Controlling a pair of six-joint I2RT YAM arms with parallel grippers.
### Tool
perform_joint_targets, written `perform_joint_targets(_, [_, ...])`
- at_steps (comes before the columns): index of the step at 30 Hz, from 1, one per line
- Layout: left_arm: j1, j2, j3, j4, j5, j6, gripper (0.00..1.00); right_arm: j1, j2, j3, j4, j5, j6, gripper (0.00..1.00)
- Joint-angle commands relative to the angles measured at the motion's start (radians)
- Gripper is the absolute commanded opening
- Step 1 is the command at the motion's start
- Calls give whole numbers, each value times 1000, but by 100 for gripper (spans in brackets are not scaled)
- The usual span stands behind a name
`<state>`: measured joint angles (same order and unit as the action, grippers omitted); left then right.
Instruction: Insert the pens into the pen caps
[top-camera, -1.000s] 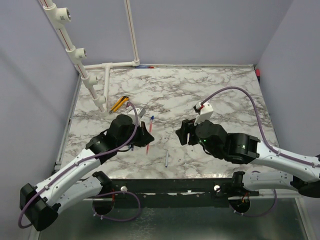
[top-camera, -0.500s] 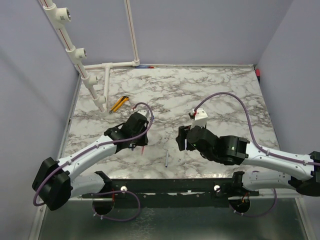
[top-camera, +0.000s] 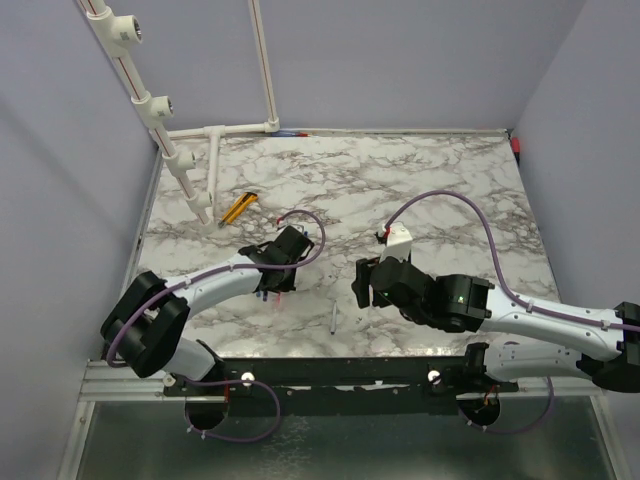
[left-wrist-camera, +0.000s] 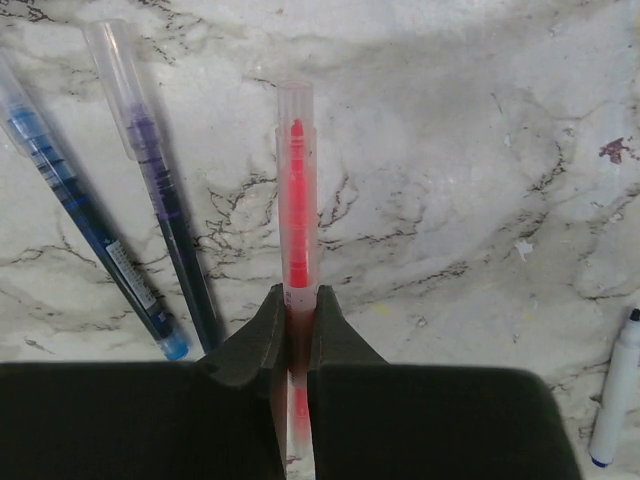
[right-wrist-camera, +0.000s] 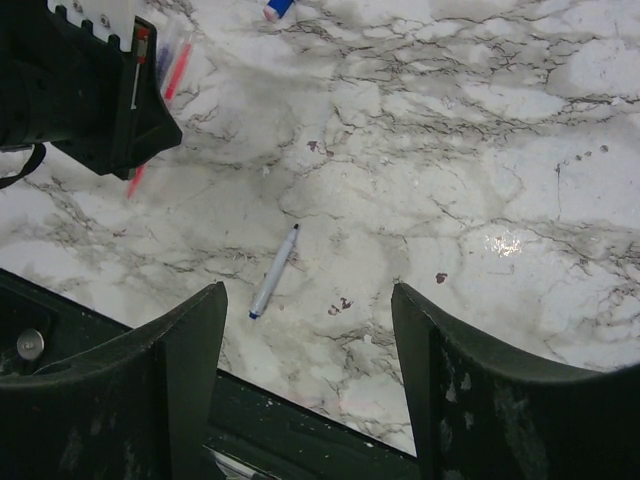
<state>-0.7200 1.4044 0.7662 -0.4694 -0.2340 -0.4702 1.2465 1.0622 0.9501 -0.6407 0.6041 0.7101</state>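
Lilac walls close in the marbled worktop (top-camera: 420, 190), with a white pipe frame (top-camera: 165, 140) standing at its far left corner and a yellow-and-black flat tool (top-camera: 238, 208) lying beside the foot of that frame. On the left wrist view my left claw (left-wrist-camera: 296, 295) is pressed together on the red pen (left-wrist-camera: 296, 200), pinching its barrel near the close end while the rest points straight away over the marble; I cannot tell whether it is lifted or resting. Just to its left lie a dark pen (left-wrist-camera: 160, 190) and a blue pen (left-wrist-camera: 90, 230), side by side at a slant on the stone. The whitish pen (right-wrist-camera: 273, 272) lies alone near the front edge of the worktop, between the two arms. My right claw (right-wrist-camera: 307, 295) hangs above it, fingers spread wide and holding nothing. A small blue piece (right-wrist-camera: 278, 8) shows at the top edge of the right wrist view; cap or pen, I cannot say. Since a second ago the left arm has drawn its elbow inward and lowered its claw to the worktop, the right arm has barely shifted, and the whitish pen has stayed put
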Motion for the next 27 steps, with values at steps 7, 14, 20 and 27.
perform_joint_targets(7, [1, 96, 25, 41, -83, 36, 22, 1, -9, -36, 6, -20, 13, 71])
perform_joint_targets(14, [1, 100, 16, 40, -93, 35, 33, 1, 31, -6, -8, -20, -21, 72])
perform_joint_targets(20, [1, 49, 39, 38, -56, 58, 43, 1, 34, 40, -62, -25, -18, 73])
perform_joint_targets(27, [0, -65, 123, -20, -17, 77, 47, 1, 26, 42, -87, -23, 1, 73])
